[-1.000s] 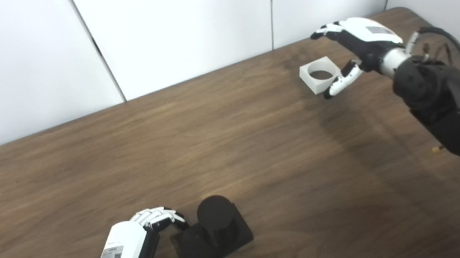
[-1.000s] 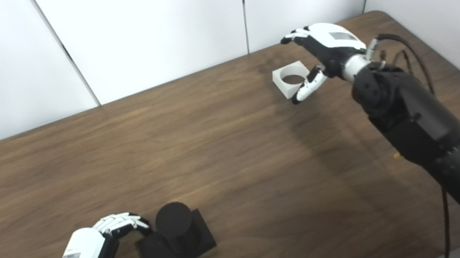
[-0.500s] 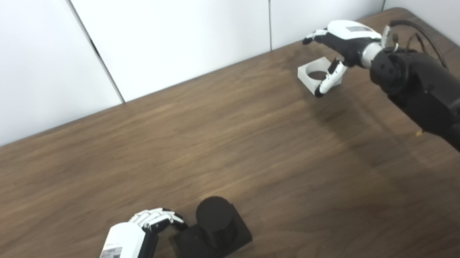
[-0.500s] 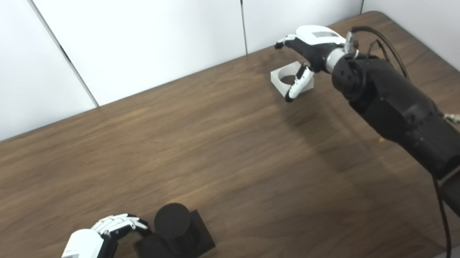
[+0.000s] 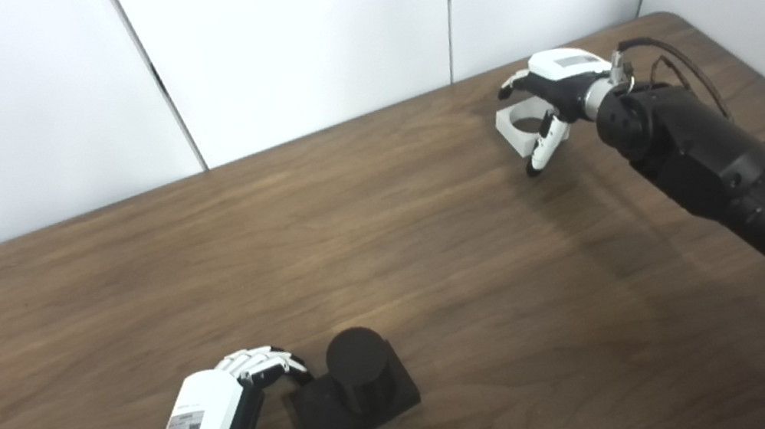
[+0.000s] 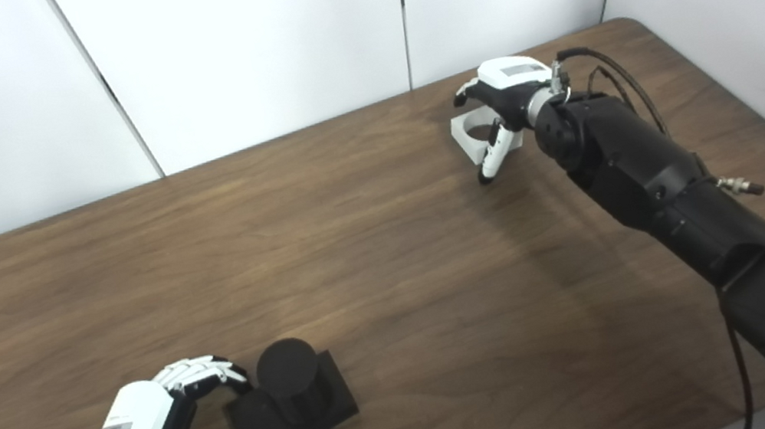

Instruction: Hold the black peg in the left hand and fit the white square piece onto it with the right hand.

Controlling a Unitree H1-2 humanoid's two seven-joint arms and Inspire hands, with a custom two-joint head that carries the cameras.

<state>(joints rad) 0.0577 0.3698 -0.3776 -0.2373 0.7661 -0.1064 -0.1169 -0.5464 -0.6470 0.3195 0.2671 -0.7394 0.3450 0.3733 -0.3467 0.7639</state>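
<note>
R hand (image 5: 558, 86) hovers right over the white square piece (image 5: 517, 127), fingers spread, thumb on its near side, no grip yet. Black peg (image 5: 357, 389) sits by the L hand (image 5: 220, 428), fingers curled round its base; contact unclear.

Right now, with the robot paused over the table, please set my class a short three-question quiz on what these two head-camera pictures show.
1. True or false: the white square piece already sits on the black peg.
2. Which robot hand is beside the black peg's square base? A) left robot hand B) right robot hand C) neither
3. Fill the gap: the white square piece lies near the table's far ____ corner.

Key
1. False: the piece lies far from the peg, under the right robot hand, whose fingers curl over it; a firm grip cannot be confirmed.
2. A
3. right
</note>
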